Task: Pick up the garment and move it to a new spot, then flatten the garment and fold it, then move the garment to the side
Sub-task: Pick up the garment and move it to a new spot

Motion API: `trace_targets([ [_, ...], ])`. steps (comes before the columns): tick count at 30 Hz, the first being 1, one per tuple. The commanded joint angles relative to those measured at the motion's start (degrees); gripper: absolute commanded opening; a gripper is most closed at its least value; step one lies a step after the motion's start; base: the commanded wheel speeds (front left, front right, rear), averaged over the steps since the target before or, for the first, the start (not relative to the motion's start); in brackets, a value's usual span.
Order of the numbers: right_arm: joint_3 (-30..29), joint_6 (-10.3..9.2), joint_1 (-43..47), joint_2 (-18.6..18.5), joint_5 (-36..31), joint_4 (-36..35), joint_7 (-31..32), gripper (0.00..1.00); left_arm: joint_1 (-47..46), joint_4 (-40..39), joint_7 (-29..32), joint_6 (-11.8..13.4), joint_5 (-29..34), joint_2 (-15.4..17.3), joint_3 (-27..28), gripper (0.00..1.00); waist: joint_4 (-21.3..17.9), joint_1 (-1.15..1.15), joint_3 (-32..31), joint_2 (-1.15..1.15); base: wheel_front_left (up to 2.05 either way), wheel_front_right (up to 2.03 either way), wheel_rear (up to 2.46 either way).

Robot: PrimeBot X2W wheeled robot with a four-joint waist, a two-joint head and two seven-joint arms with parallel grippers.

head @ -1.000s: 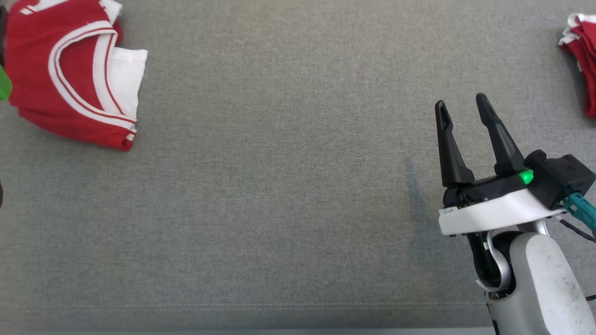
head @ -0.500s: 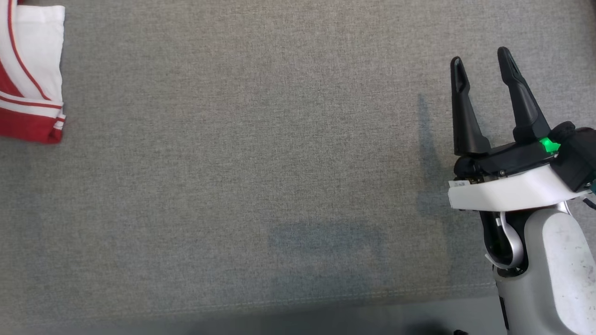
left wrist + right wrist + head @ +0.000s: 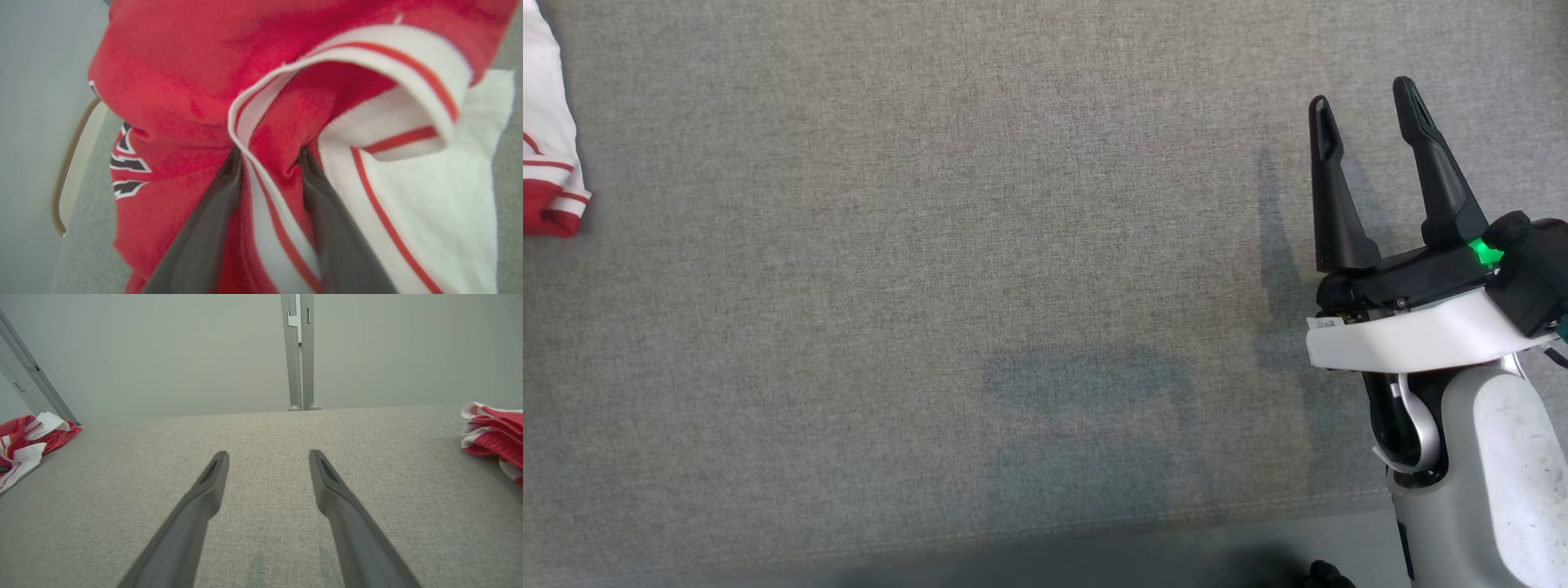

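The garment is a red jersey with white trim and red stripes, bunched up on the grey cloth surface. In the left wrist view my left gripper has its two dark fingers pressed in on either side of a raised fold of collar trim, closing on it. A corner of the garment shows at the head view's left edge. It also lies far left in the right wrist view. My right gripper hovers open over bare cloth at the right, its fingers holding nothing.
A second red and white cloth pile lies at the far right of the surface. A grey post and a pale wall stand behind the far edge. The surface's front seam runs near the head view's bottom.
The head camera has swung, so the garment has slid towards the picture's left edge and the far-right pile has left it. My right gripper stays open.
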Motion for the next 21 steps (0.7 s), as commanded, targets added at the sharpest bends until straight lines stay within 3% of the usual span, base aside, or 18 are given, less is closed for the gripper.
trace_targets([
  [1, -0.1, -0.02, 0.4, -0.2, 0.1, 0.4, -0.5, 1.0, 0.6, 0.6, -0.3, 0.0, -0.1, -0.1, -0.1, 0.0, -0.1, -0.01, -0.9, 0.0, 0.0, 0.0, 0.0],
  [11, -0.2, -0.02, 1.5, -0.2, 1.3, 3.0, -1.6, 1.0, -1.7, -2.2, -1.6, -2.9, -1.1, -1.0, -0.6, 0.0, 0.0, -0.01, -7.0, 0.0, 0.0, 0.0, 0.0],
  [21, -0.4, -0.02, 3.9, -0.2, 2.3, 5.8, -2.2, 1.0, -3.4, -9.9, 1.0, -7.2, -2.5, -4.6, -4.1, 0.0, -0.4, -0.01, -15.1, 0.0, 0.0, 0.0, 0.0],
])
